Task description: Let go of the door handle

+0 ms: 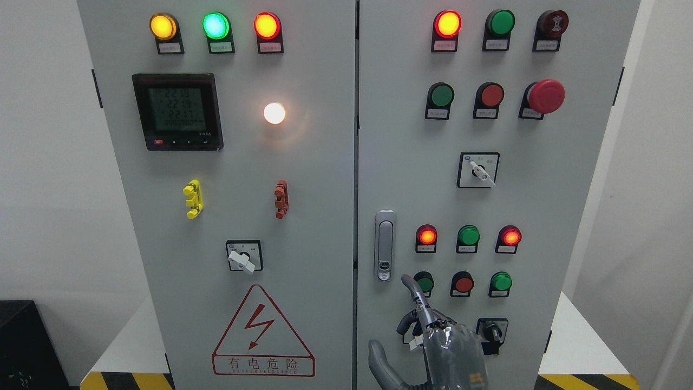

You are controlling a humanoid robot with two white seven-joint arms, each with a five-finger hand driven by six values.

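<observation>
The silver door handle (pixel 385 245) sits upright and flush at the left edge of the right cabinet door (pixel 541 206). My right hand (pixel 427 338) comes up from the bottom edge, just below and right of the handle. It does not touch the handle. Its index finger (pixel 412 290) points up, its tip just right of the handle's lower end. The thumb (pixel 379 357) is spread to the left and the other fingers are loosely bent. The hand holds nothing. My left hand is out of view.
The left door (pixel 303 179) carries a meter (pixel 177 111), lit lamps, a rotary switch (pixel 243 258) and a warning triangle (pixel 263 333). The right door has push buttons, a red emergency stop (pixel 546 96) and two more selector switches close to my hand. Both doors look closed.
</observation>
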